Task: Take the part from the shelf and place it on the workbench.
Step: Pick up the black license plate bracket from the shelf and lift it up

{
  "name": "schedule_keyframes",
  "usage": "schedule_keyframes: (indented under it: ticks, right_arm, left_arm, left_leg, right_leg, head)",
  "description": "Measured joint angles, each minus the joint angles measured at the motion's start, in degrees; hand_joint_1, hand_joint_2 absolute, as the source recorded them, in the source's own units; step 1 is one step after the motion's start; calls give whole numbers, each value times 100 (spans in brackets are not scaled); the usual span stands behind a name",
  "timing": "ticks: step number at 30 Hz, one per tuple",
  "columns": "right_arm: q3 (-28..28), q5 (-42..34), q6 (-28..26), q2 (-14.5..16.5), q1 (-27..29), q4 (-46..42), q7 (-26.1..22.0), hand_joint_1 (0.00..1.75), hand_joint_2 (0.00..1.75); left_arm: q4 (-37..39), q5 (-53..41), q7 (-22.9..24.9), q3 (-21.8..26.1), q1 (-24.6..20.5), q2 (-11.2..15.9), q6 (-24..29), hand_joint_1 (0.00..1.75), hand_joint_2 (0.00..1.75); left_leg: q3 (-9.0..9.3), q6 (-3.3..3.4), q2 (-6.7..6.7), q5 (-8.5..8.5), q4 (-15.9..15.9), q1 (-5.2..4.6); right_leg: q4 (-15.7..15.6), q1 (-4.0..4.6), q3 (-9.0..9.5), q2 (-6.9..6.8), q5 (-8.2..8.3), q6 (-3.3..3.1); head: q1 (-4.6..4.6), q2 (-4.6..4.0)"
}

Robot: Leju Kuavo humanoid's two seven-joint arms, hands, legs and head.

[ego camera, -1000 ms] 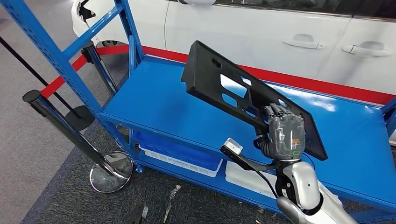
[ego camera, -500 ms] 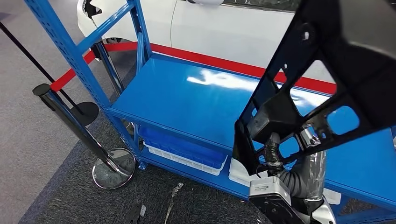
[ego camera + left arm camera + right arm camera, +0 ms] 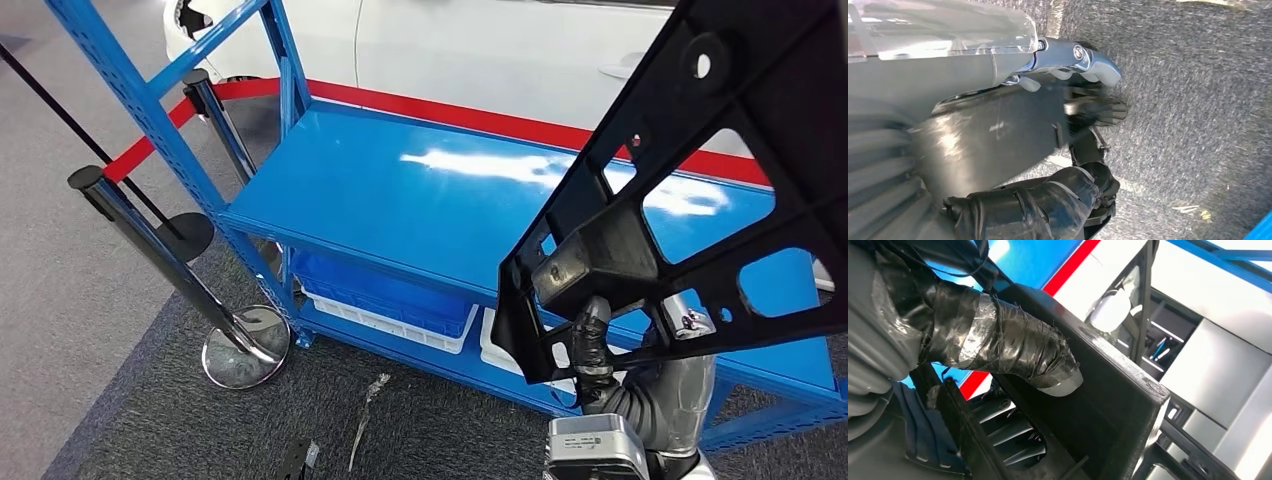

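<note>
A: Which step is the robot in?

B: The carry, by the look of it. The part point(image 3: 700, 190) is off the shelf point(image 3: 400, 210) and held up close to the head camera, filling the picture from about one o'clock down to five. The right hand point(image 3: 640, 375) grips its lower edge at five o'clock, thumb point(image 3: 1013, 347) clamped over the rim.

A: And the left hand?

B: The left hand point(image 3: 1013, 150) hangs over the grey carpet point(image 3: 1198, 100) with nothing in it; whether its fingers are spread or curled cannot be told, the view being blurred and partly hidden.

A: What does the next move call for?

B: Probably a turn away from the shelf toward the table, which none of the pictures includes, keeping the wide part clear of the blue upright point(image 3: 150, 110) at ten o'clock.

A: Do the views differ?

B: The head view gives only some of the part, the shelf and a post point(image 3: 170, 260) at eight o'clock. The right wrist view gives the grip itself, thumb on the rim.
</note>
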Motion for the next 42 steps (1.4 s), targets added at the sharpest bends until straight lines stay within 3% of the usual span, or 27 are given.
schedule_keyframes:
  ticks: [2, 5, 6, 7, 10, 11, 13, 14, 15, 17, 18, 20, 22, 25, 26, 27, 29, 30, 31, 33, 34, 36, 37, 38, 40, 41, 42]
  right_arm:
    - [15, 63, -4, 23, -1, -40, 6, 175, 175]
    - [49, 90, -22, 48, 7, -52, 4, 175, 175]
    - [64, 84, -37, 52, 14, -52, -5, 175, 175]
    - [81, 70, -55, 55, 16, -52, -27, 175, 175]
    - [121, -15, -87, 59, 27, -52, -119, 175, 175]
    - [127, -64, -90, 60, 32, -51, -160, 175, 175]
    - [133, -220, -91, 67, 47, -51, -291, 175, 175]
    - [134, -322, -91, 77, 56, -51, -381, 175, 175]
    - [134, -437, -91, 94, 62, -51, -489, 175, 175]
    - [134, -684, -96, 150, 87, -50, -722, 175, 175]
    - [134, -799, -102, 180, 99, -49, -833, 175, 175]
    - [134, -985, -115, 240, 121, -42, -995, 175, 175]
    - [134, -1125, -123, 302, 123, -34, -1095, 175, 175]
    - [134, -1275, -128, 374, 110, -15, -1144, 175, 175]
    - [134, -1316, -128, 385, 107, -1, -1152, 175, 175]
    - [134, -1365, -130, 388, 106, 14, -1169, 175, 175]
    - [134, -1491, -133, 391, 105, 37, -1223, 175, 175]
    - [134, -1583, -134, 392, 100, 42, -1262, 175, 175]
    - [134, -1683, -134, 396, 90, 47, -1298, 175, 175]
    - [135, -1886, -125, 408, 43, 69, -1386, 175, 175]
    - [135, -1958, -113, 416, 10, 88, -1421, 175, 175]
    - [137, -2034, -74, 425, -50, 134, -1457, 175, 175]
    - [137, -2049, -60, 427, -76, 158, -1460, 175, 175]
    - [137, -2057, -50, 427, -103, 181, -1461, 175, 175]
    - [139, -2084, -43, 426, -155, 222, -1462, 175, 175]
    - [141, -2108, -40, 426, -176, 241, -1462, 175, 175]
    - [143, -2132, -38, 426, -191, 261, -1460, 175, 175]
  left_arm:
    - [0, -19, 60, 0, -45, 20, 5, 0, 175]
    - [0, -30, 123, 0, -52, 43, 5, 0, 175]
    - [0, -23, 146, 0, -46, 48, 4, 0, 175]
    - [1, -9, 169, 0, -42, 55, 4, 0, 175]
    - [1, 53, 241, 0, -45, 69, 14, 0, 175]
    - [1, 78, 262, 0, -42, 69, 24, 0, 175]
    - [1, 132, 293, 2, -37, 70, 50, 0, 175]
    - [2, 159, 304, 4, -37, 70, 62, 0, 175]
    - [2, 182, 317, 8, -39, 74, 78, 0, 175]
    - [2, 230, 347, 19, -38, 86, 119, 0, 175]
    - [3, 251, 358, 27, -35, 92, 146, 0, 175]
    - [5, 291, 336, 40, -16, 102, 220, 0, 175]
    - [9, 321, 250, 48, 10, 108, 325, 0, 175]
    - [11, 330, 147, 55, 11, 109, 427, 0, 175]
    - [11, 327, 131, 56, 6, 108, 439, 0, 175]
    - [11, 324, 110, 58, 5, 107, 445, 0, 175]
    - [11, 321, 57, 61, 4, 105, 442, 0, 175]
    - [11, 324, 26, 63, -1, 105, 436, 0, 175]
    - [11, 333, 3, 69, -14, 115, 430, 0, 175]
    - [13, 362, -16, 92, -45, 134, 419, 0, 175]
    - [13, 374, -11, 108, -56, 143, 416, 0, 175]
    - [13, 386, 15, 133, -60, 139, 414, 0, 175]
    - [13, 389, 28, 141, -58, 137, 414, 0, 175]
    - [13, 392, 41, 145, -56, 135, 414, 0, 175]
    - [13, 407, 69, 150, -54, 125, 412, 0, 175]
    - [13, 418, 83, 152, -53, 116, 409, 0, 175]
    - [13, 429, 96, 157, -51, 104, 405, 0, 175]
  left_leg:
    - [349, 80, 5, 122, -585, -63]
    - [319, 176, 10, 289, -732, -91]
    - [305, 200, 22, 393, -804, -76]
    - [273, 228, 36, 513, -878, -59]
    - [54, 261, 74, 772, -928, -45]
    - [-50, 253, 81, 830, -901, -45]
    - [-285, 219, 96, 937, -810, -30]
    - [-405, 192, 99, 979, -745, -15]
    - [-523, 158, 98, 1012, -660, -6]
    - [-704, 87, 84, 1057, -488, 0]
    - [-755, 55, 73, 1087, -435, -6]
    - [-801, -2, 53, 1159, -411, 4]
    - [-889, -59, 43, 962, -288, 33]
    - [-1050, -112, 39, 72, 510, 48]
    - [-1056, -107, 39, -111, 825, 47]
    - [-1008, -93, 38, -147, 1041, 44]
    - [-668, -38, 35, 102, 979, 22]
    - [-369, 8, 32, 234, 682, -5]
    - [-32, 69, 30, 249, 247, -38]
    - [453, 155, 26, 129, -504, -100]
    - [538, 190, 27, 85, -704, -122]
    - [514, 236, 44, 249, -854, -131]
    - [480, 264, 56, 359, -927, -120]
    - [428, 286, 70, 475, -989, -104]
    - [258, 303, 84, 650, -1002, -84]
    - [146, 296, 88, 723, -969, -83]
    - [22, 279, 93, 789, -925, -80]
  right_leg:
    - [-33, -16, -27, -16, 97, 56]
    - [-144, -40, -26, -35, 261, 162]
    - [-150, -35, -38, -29, 235, 183]
    - [-58, -26, -75, -19, 75, 198]
    - [778, -18, -246, -1, -781, 237]
    - [1072, -21, -258, -1, -907, 258]
    - [1260, -45, -84, -3, -786, 302]
    - [1083, -69, 131, -4, -637, 327]
    - [750, -94, 403, -3, -603, 361]
    - [165, -94, 804, 25, -689, 336]
    - [22, -78, 866, 42, -765, 290]
    - [5, -60, 781, 49, -719, 157]
    - [7, -56, 659, 30, -604, 51]
    - [0, -43, 409, 14, -380, -22]
    - [4, -28, 314, 11, -304, -27]
    - [9, -12, 221, 9, -229, -31]
    - [18, 13, 40, 9, -90, -31]
    - [18, 17, -22, 9, -29, -29]
    - [15, 20, -62, 6, 28, -17]
    - [-25, -10, -87, -8, 151, 30]
    - [-70, -31, -83, -15, 226, 66]
    - [-177, -52, -78, -16, 345, 134]
    - [-153, -41, -101, -12, 269, 154]
    - [-25, -28, -144, -6, 65, 168]
    - [565, -16, -268, 0, -559, 189]
    - [923, -18, -313, 1, -768, 205]
    - [1209, -22, -318, 0, -823, 224]
  head:
    - [-2, 0]
    - [-11, -1]
    - [-4, -1]
    - [8, -1]
    - [38, 0]
    - [39, 0]
    - [39, -1]
    - [39, -1]
    - [39, -1]
    - [40, 0]
    - [46, 1]
    - [65, 0]
    - [65, 0]
    - [25, -1]
    - [21, -1]
    - [21, -1]
    - [22, 0]
    - [22, -1]
    - [24, 0]
    - [25, 1]
    - [20, 1]
    - [16, 0]
    - [18, 0]
    - [28, -1]
    - [45, -1]
    - [51, -1]
    - [55, -1]
